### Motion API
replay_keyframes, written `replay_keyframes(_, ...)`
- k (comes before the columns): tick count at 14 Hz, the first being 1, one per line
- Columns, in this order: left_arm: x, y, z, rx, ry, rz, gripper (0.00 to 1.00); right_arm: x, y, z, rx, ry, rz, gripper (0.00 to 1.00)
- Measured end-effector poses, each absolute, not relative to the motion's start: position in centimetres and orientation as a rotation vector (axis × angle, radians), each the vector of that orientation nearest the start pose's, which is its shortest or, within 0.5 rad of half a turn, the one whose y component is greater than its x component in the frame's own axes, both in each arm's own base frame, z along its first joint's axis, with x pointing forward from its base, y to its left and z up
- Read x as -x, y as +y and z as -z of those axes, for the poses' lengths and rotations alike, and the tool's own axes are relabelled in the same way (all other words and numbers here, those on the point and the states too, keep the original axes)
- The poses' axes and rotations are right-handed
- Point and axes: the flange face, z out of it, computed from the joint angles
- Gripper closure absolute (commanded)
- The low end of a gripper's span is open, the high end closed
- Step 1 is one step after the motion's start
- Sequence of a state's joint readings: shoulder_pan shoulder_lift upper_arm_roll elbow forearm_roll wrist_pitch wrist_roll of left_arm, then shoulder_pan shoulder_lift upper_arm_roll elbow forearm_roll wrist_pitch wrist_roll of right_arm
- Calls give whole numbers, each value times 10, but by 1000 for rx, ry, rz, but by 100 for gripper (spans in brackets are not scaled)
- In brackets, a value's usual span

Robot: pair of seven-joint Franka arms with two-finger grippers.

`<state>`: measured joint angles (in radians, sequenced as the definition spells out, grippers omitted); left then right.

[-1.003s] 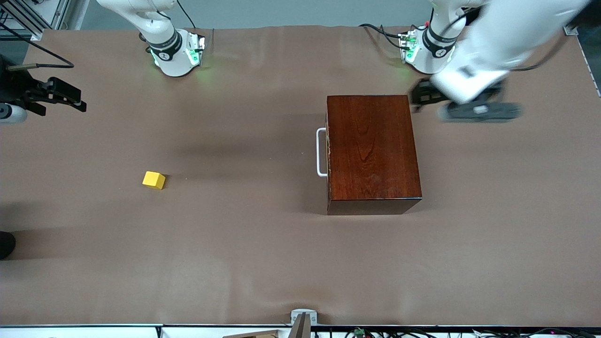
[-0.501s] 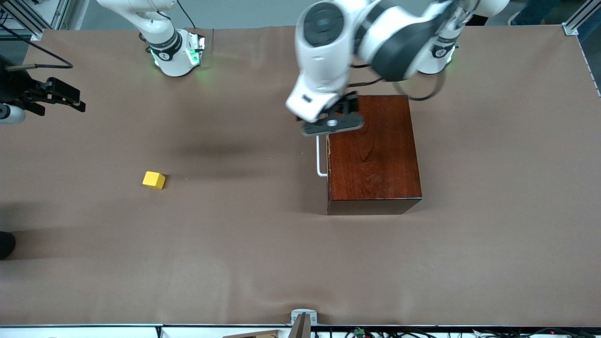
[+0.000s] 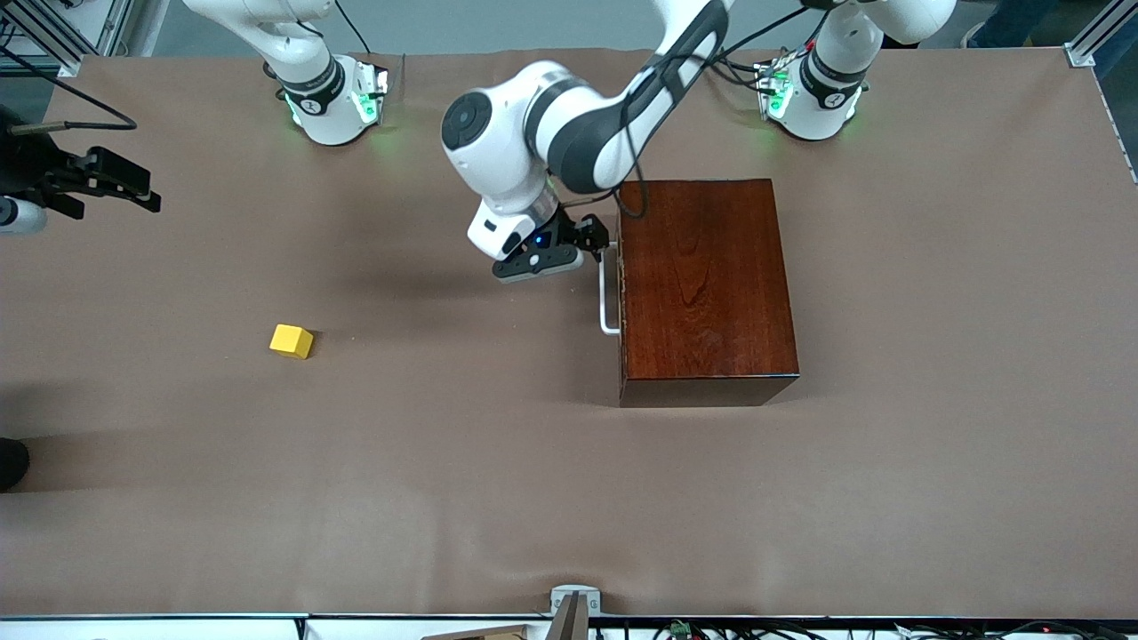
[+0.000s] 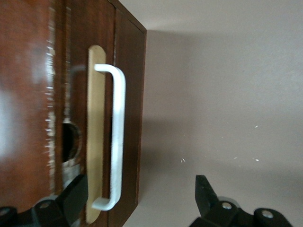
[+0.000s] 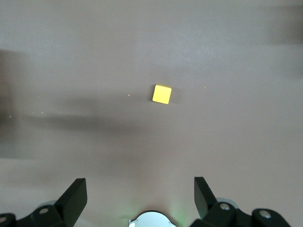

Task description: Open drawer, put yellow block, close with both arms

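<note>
The dark mahogany box (image 3: 702,284) stands toward the left arm's end of the table. Its drawer (image 4: 129,85) is shut, and the white bar handle (image 3: 608,293) faces the right arm's end. My left gripper (image 3: 594,240) is open at the handle's end nearest the robots' bases. In the left wrist view the handle (image 4: 116,132) runs between the spread fingers (image 4: 75,195) of my left gripper (image 4: 140,196), untouched. The yellow block (image 3: 292,340) lies alone on the table toward the right arm's end. My right gripper (image 3: 124,182) waits high up, open and empty (image 5: 140,194), with the block (image 5: 162,93) below it.
The brown table cover (image 3: 462,480) is bare around the block and the box. The right arm's base (image 3: 333,102) and the left arm's base (image 3: 805,93) stand along the table's edge farthest from the front camera. A small metal bracket (image 3: 573,600) sits at the near edge.
The left arm has swung from its own end of the table over the box and come down at the drawer handle. The right arm, block and box have not moved.
</note>
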<state>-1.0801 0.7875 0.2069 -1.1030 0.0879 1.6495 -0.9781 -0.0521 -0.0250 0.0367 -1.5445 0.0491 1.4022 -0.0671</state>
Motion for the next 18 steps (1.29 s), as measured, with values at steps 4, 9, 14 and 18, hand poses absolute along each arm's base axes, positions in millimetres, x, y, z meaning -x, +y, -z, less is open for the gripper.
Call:
replay_keyframes(4,-446,-582,-315,2751,-11,117,0,-529,-2,-637,3082,-88,-178,0)
replay_keyframes(9,-443,-583,-293,2722,26,98,0,-529,-2,-637,3082,-88,-178,0)
replay_keyframes(14,-442,-582,-274,2699,35,80,0,-529,-2,-637,3082,-88,-178,0)
replay_keyframes(18,-442,-585,-271,2714,28,94,0,-529,-2,-637,3082,-88,-178,0)
